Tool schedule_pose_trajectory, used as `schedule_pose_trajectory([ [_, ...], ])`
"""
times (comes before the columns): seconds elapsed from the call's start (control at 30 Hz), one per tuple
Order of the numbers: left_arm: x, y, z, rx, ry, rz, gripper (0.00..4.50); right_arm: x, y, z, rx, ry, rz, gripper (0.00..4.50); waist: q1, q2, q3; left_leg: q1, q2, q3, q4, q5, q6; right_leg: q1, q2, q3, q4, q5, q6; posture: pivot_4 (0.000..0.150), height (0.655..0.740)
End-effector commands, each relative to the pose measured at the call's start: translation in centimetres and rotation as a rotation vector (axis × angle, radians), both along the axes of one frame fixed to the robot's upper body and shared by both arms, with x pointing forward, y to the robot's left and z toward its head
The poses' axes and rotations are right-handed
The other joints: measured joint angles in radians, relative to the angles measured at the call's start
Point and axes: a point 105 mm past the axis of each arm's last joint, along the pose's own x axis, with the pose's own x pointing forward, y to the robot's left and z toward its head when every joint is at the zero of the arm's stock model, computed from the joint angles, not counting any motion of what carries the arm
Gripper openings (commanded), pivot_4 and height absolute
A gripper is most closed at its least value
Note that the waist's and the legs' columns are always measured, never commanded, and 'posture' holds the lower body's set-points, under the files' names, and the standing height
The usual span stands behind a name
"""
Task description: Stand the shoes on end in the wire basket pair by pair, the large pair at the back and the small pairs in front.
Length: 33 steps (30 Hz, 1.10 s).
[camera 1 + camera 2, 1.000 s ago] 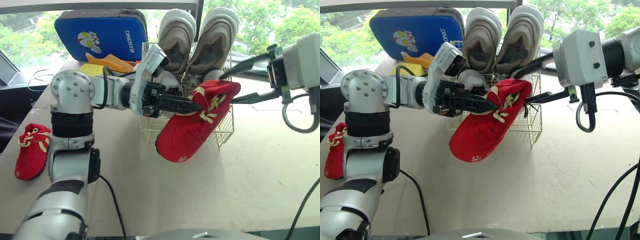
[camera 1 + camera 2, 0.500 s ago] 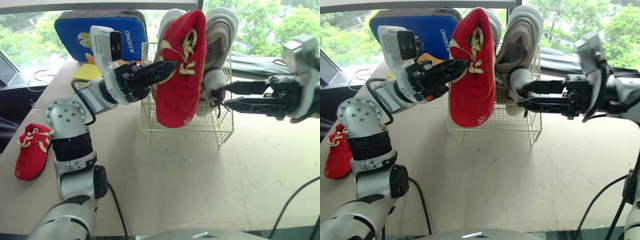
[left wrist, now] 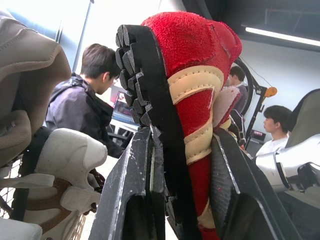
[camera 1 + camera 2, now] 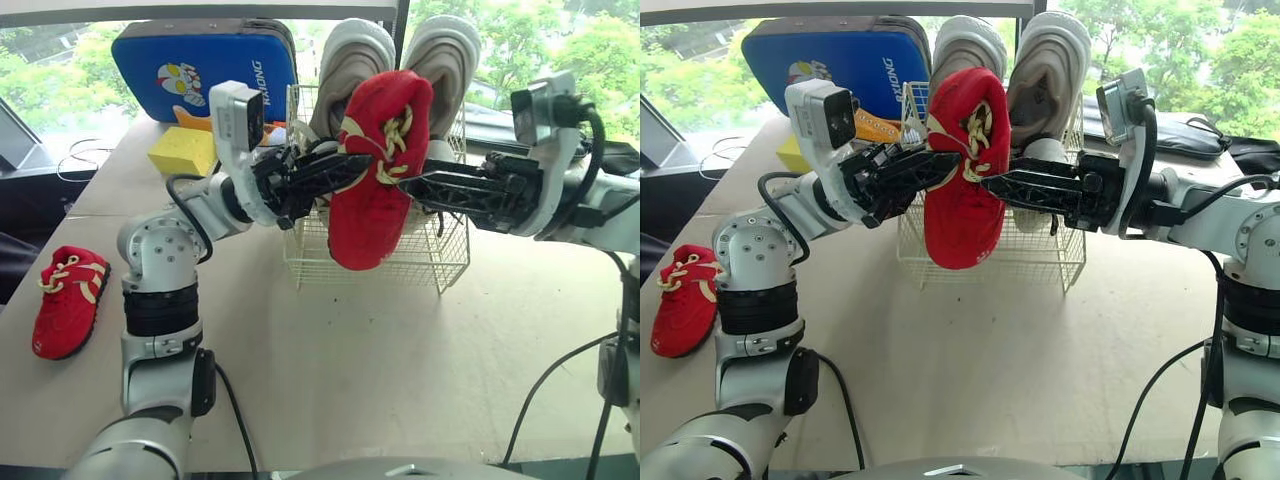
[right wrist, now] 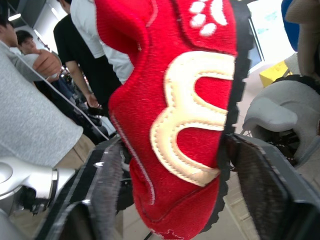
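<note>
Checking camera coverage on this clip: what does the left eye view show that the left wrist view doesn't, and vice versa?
Left eye view: a second red shoe lying on the table, a blue case, a yellow sponge. Left wrist view: the black lugged sole of the held red shoe, and people in the background. Both: the left claw shut on that shoe, with the large beige shoes behind it.

wire basket [image 4: 446, 262]: white grid
held shoe [image 4: 372, 175]: red, cream laces and trim, black sole
second shoe [image 4: 66, 300], left of wire basket: red, cream laces
large pair [image 4: 440, 60], at back of wire basket: beige-grey
case [image 4: 200, 65], behind wire basket: blue, cartoon figure, white lettering
sponge [image 4: 183, 150], left of wire basket: yellow
table [image 4: 400, 350]: pale beige
</note>
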Motion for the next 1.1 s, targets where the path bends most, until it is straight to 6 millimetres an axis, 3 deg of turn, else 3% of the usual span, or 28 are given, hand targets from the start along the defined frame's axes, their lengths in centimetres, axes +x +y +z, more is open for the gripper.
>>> schedule_pose_trajectory([
  [0.03,-1.6,-1.3,0.3,0.01,-0.052,-0.076,0.8,-1.2,0.7,0.4,0.015,-0.037,0.04,1.63,-0.001,0.0,0.0,0.0,0.0,0.0,0.0,0.0,0.0,0.0,0.0,0.0,0.0,0.0,0.0,0.15,0.74],
  [0.13,-1.9,-1.3,0.0,0.031,-0.055,-0.082,0.8,-1.4,0.5,0.4,0.014,-0.04,0.034,0.38,-0.001,0.0,0.0,0.0,0.0,0.0,0.0,0.0,0.0,0.0,0.0,0.0,0.0,0.0,0.0,0.15,0.74],
  [0.17,-1.8,-1.3,-0.1,0.036,-0.048,-0.076,0.8,-1.5,0.5,0.3,0.012,-0.043,0.031,0.17,-0.001,0.0,0.0,0.0,0.0,0.0,0.0,0.0,0.0,0.0,0.0,0.0,0.0,0.0,0.0,0.15,0.74],
  [0.2,-1.6,-1.4,-0.1,0.048,-0.06,-0.059,1.59,-1.5,0.5,0.3,0.007,-0.045,0.027,0.03,-0.001,0.0,0.0,0.0,0.0,0.0,0.0,0.0,0.0,0.0,0.001,0.0,0.0,0.0,0.0,0.15,0.74],
  [0.27,-1.2,-1.7,0.0,0.066,-0.088,-0.017,2.03,-1.6,0.5,0.1,-0.002,-0.052,0.018,0.0,-0.001,0.0,0.0,0.0,0.0,0.0,0.0,0.0,0.001,0.0,0.001,0.0,0.0,0.0,0.0,0.15,0.74],
  [0.4,-0.6,-1.5,-0.1,0.122,-0.112,0.057,4.0,-1.4,0.1,0.3,0.013,-0.076,-0.027,0.0,-0.001,0.0,0.0,0.0,0.0,0.0,0.0,0.0,0.001,0.0,0.001,0.0,0.0,0.0,0.0,0.15,0.74],
  [0.43,-0.6,-1.1,-0.2,0.143,-0.124,0.08,4.32,-1.2,-0.2,0.4,0.019,-0.089,-0.053,0.0,-0.002,0.0,0.0,0.0,0.0,0.0,0.0,0.0,0.001,0.0,0.001,0.0,0.0,0.0,0.0,0.15,0.74],
  [0.53,-0.6,0.2,-0.2,0.17,-0.116,0.127,4.32,-0.9,-1.3,0.2,0.014,-0.127,-0.13,0.0,-0.002,0.001,0.0,0.0,0.001,0.0,-0.001,0.0,0.001,0.0,0.002,0.0,0.0,0.0,0.0,0.15,0.74],
  [0.63,-1.4,2.8,-0.2,0.249,-0.148,0.182,4.32,-0.7,-2.8,-0.2,-0.031,-0.245,-0.238,0.0,-0.003,0.001,0.001,0.0,0.001,0.0,-0.001,0.0,0.001,0.0,0.002,0.0,0.0,0.0,0.0,0.15,0.74],
  [0.77,-4.0,4.8,-0.8,0.328,-0.123,0.173,4.32,-0.6,-4.7,-0.5,-0.07,-0.418,-0.331,0.0,-0.003,0.001,0.001,0.0,0.003,0.001,-0.001,0.0,0.001,-0.001,0.004,0.0,-0.001,0.0,0.001,0.15,0.74],
  [0.9,-6.1,5.2,-3.0,0.363,-0.099,0.178,4.32,-0.5,-5.7,-1.3,-0.108,-0.522,-0.362,0.0,0.0,0.003,0.002,0.001,0.004,0.002,-0.001,0.0,0.0,0.0,0.003,0.001,-0.002,-0.001,0.001,0.15,0.74],
  [1.0,-6.5,5.0,-5.0,0.389,-0.114,0.212,4.32,0.0,-5.6,-2.4,-0.134,-0.591,-0.382,0.0,0.0,0.002,0.001,0.002,0.004,0.001,-0.001,0.0,0.0,0.0,0.002,0.001,-0.001,-0.001,0.001,0.15,0.74],
  [1.1,-6.4,4.8,-5.3,0.369,-0.115,0.235,4.32,0.8,-5.9,-3.3,-0.143,-0.622,-0.409,0.0,0.001,0.002,0.002,0.002,0.004,0.002,0.0,0.0,-0.001,0.0,0.003,0.001,-0.001,-0.001,0.001,0.15,0.74],
])
